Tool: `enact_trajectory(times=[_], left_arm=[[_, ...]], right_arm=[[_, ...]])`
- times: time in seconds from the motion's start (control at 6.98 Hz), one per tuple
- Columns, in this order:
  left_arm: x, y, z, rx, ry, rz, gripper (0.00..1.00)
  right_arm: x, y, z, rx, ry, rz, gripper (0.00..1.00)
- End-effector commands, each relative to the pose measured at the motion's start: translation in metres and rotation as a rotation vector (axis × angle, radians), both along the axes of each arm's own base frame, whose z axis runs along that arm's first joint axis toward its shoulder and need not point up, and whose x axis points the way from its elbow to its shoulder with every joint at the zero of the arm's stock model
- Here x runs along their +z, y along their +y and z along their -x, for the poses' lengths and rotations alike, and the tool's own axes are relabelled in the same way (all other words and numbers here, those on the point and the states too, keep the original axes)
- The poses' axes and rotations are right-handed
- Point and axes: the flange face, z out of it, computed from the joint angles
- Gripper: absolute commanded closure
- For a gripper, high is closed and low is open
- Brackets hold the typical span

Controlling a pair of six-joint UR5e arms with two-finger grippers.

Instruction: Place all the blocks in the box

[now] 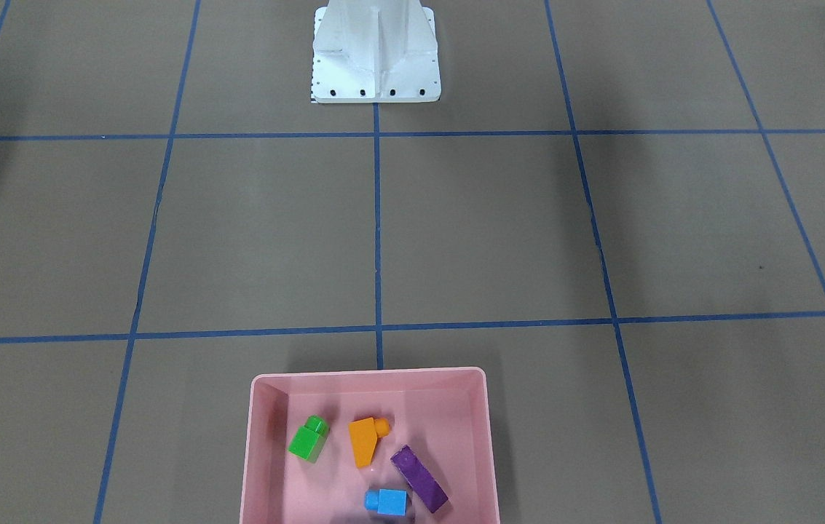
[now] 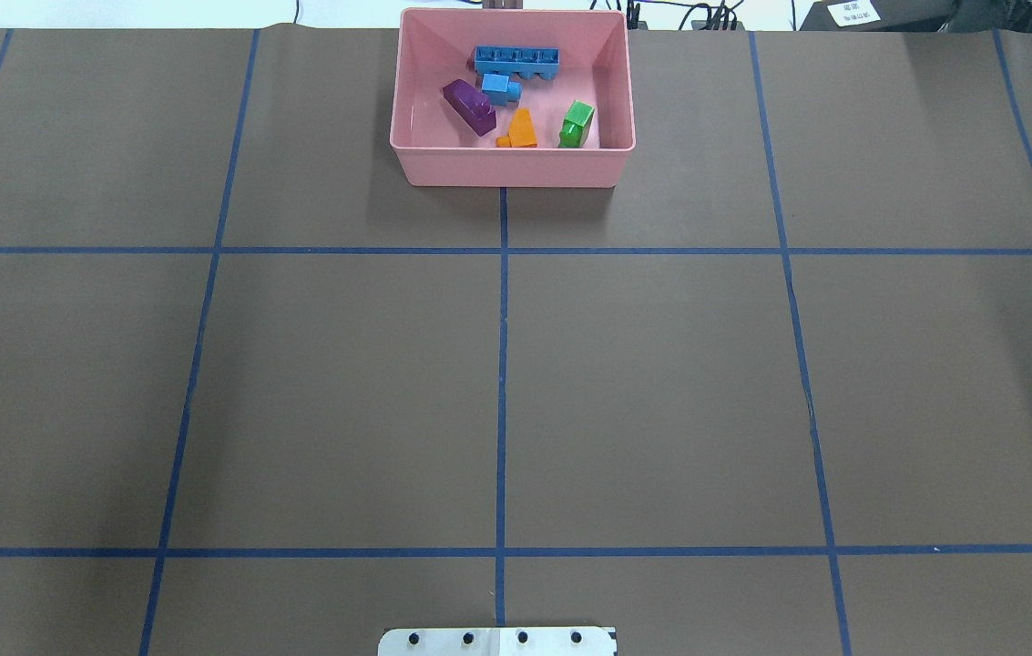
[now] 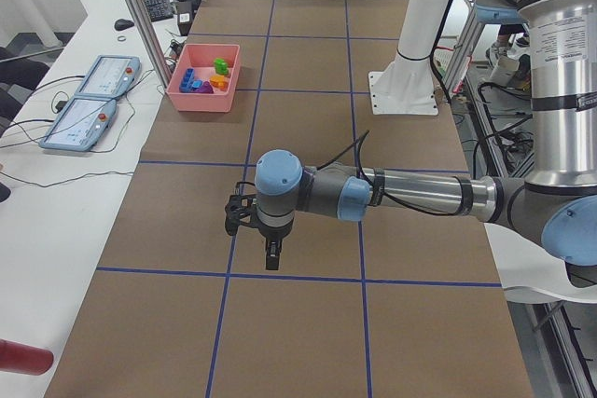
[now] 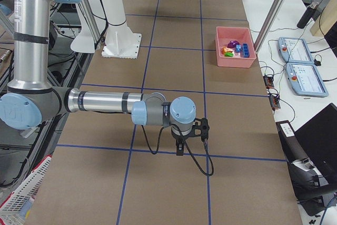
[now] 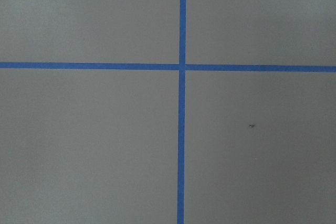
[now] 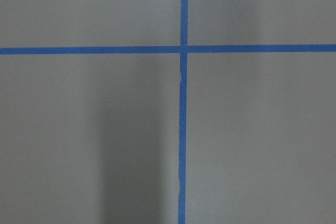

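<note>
The pink box (image 2: 512,178) stands at the far middle of the table, and also shows in the front view (image 1: 368,373). In it lie the long light-blue bar (image 2: 516,62), the small light-blue cube (image 2: 500,89), the purple block (image 2: 469,107), the orange block (image 2: 522,128) and the green block (image 2: 577,123). My left gripper (image 3: 271,258) shows only in the exterior left view, well above the table and far from the box. My right gripper (image 4: 179,148) shows only in the exterior right view, likewise far from it. I cannot tell whether either is open or shut.
The white metal base (image 1: 376,58) stands at the robot's edge of the table. Blue tape lines grid the brown table cover. Both wrist views show only the cover and tape. Control tablets (image 3: 98,90) lie on a side table beyond the box.
</note>
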Motion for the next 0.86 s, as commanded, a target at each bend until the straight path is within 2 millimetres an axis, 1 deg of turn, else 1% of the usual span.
enact_trajectory(times=[0.0, 0.43, 0.72], left_arm=[[0.0, 0.0001, -0.0001, 0.001, 0.001, 0.0, 0.0], [0.0, 0.0001, -0.0001, 0.001, 0.001, 0.0, 0.0], [-0.0055, -0.0001, -0.0003, 0.0, 0.004, -0.009, 0.0]], right_arm=[[-0.0006, 0.0001, 0.0, 0.002, 0.0, 0.002, 0.0], [-0.0022, -0.0007, 0.0001, 0.003, -0.002, 0.0, 0.0], [-0.0038, -0.0042, -0.0002, 0.004, 0.001, -0.004, 0.0]])
